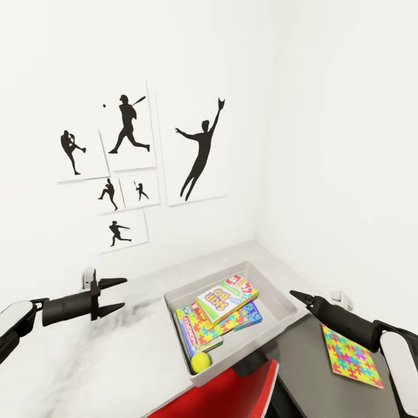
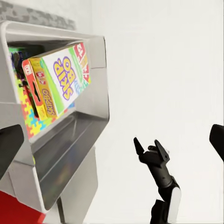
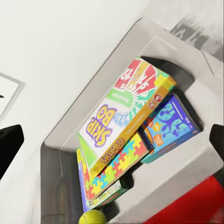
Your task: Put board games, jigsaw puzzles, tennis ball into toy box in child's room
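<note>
So from the head view, the grey toy box (image 1: 273,293) sits on the pale tabletop (image 1: 87,360) near the corner, with the Skip-Bo game (image 1: 226,298) lying tilted on top of the pile inside, a blue board game (image 1: 251,316) under it, a jigsaw puzzle box (image 1: 204,332) below that and the tennis ball (image 1: 201,361) in the box's near corner. One more jigsaw puzzle (image 1: 351,355) lies flat outside, just right of the toy box. The left gripper (image 1: 119,294) hangs left of the box, fingers spread wide, holding nothing. The right gripper (image 1: 297,296) hovers at the box's right rim, empty too. Left wrist view: the right gripper (image 2: 149,145) shows clearly parted fingers beside the toy box (image 2: 100,93). Right wrist view: Skip-Bo (image 3: 123,114) leans over the puzzle box (image 3: 119,163), ball (image 3: 92,217) at the edge.
</note>
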Robot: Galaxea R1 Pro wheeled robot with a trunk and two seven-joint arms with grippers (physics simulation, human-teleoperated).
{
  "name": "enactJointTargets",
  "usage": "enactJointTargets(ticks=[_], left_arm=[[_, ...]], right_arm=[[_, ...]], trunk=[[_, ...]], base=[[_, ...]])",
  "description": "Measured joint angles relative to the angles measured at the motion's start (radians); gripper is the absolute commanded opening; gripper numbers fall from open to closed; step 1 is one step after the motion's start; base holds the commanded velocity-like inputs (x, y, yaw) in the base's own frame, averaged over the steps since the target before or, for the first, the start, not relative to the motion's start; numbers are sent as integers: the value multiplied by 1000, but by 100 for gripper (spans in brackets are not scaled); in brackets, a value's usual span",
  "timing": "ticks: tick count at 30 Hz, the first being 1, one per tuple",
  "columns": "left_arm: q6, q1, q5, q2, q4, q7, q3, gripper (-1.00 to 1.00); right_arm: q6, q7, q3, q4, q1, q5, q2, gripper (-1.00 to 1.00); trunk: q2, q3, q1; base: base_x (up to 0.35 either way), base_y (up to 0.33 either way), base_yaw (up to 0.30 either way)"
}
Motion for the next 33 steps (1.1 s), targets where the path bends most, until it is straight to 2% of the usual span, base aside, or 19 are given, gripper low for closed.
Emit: enactJointTargets(ticks=[5,10,13,17,20,22,26,33], left_arm=[[0,0,-36,1,3,-97,4,100],[-1,1,-95,1,3,-197,5,100],[-3,1,-143,1,3,-275,5,100],[-6,1,-230,1,3,-380,8,100],[-13,1,-267,1,3,-448,8,100],[-39,1,-280,1,3,-484,8,100],[-77,9,-289,0,-3,-516,7,100],[-91,23,-296,-2,-51,-529,4,100]], right_arm=[[0,2,-3,1,0,-1,1,100],[0,2,-3,0,0,-2,1,100],[0,3,-3,0,0,-3,1,100],[0,3,-3,0,0,-3,2,100],[0,3,-3,0,0,-3,2,100],[0,3,-3,0,0,-3,2,100],[0,3,-2,0,0,-3,2,100],[0,3,-3,0,0,-1,2,100]], trunk=[[0,6,0],[0,12,0],[0,16,0],[0,21,0],[0,24,0],[0,27,0],[-1,31,0],[-1,39,0]], base=[[-28,19,-201],[-5,2,-201],[-74,1,-201],[-220,0,-201],[-220,0,-201],[-89,0,-202],[-29,0,-202],[-4,0,-201]])
